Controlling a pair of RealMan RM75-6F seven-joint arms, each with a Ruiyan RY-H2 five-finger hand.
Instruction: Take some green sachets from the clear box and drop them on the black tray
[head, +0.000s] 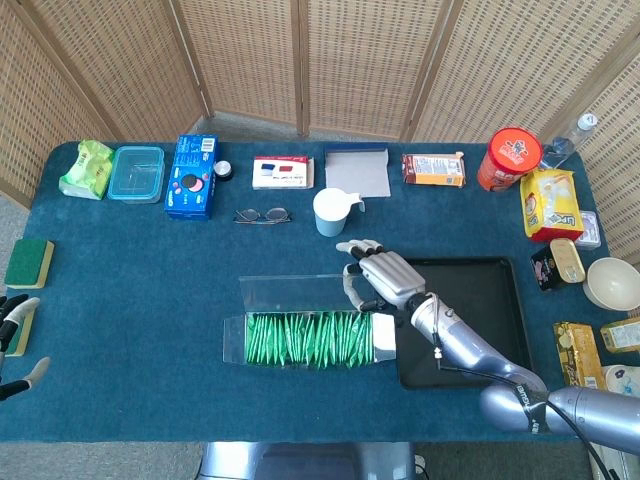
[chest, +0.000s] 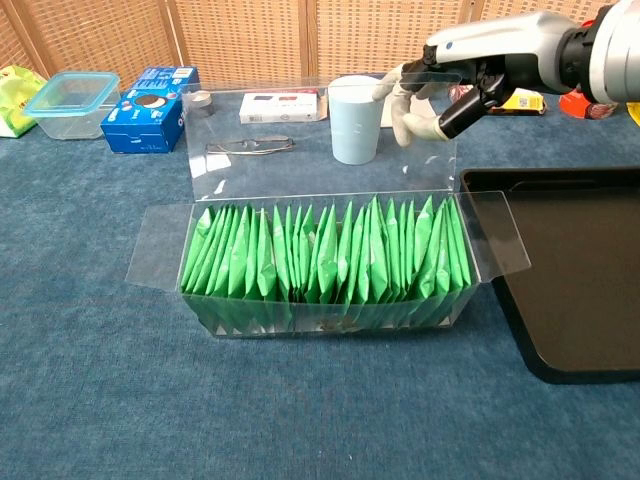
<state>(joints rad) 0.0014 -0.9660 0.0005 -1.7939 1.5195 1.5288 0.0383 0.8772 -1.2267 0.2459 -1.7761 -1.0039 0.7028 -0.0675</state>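
The box (chest: 320, 270) is open on top. Its raised lid (chest: 320, 140) blocks the far side. The tray (chest: 585, 270) just right is bare. A cup (chest: 355, 120) stands behind.

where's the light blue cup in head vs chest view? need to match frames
Head view: light blue cup sits centre, above the right hand and behind the clear box.
Chest view: cup is at top centre, just left of the right hand.
Shared landmark: eyeglasses lie just left of the cup in both.
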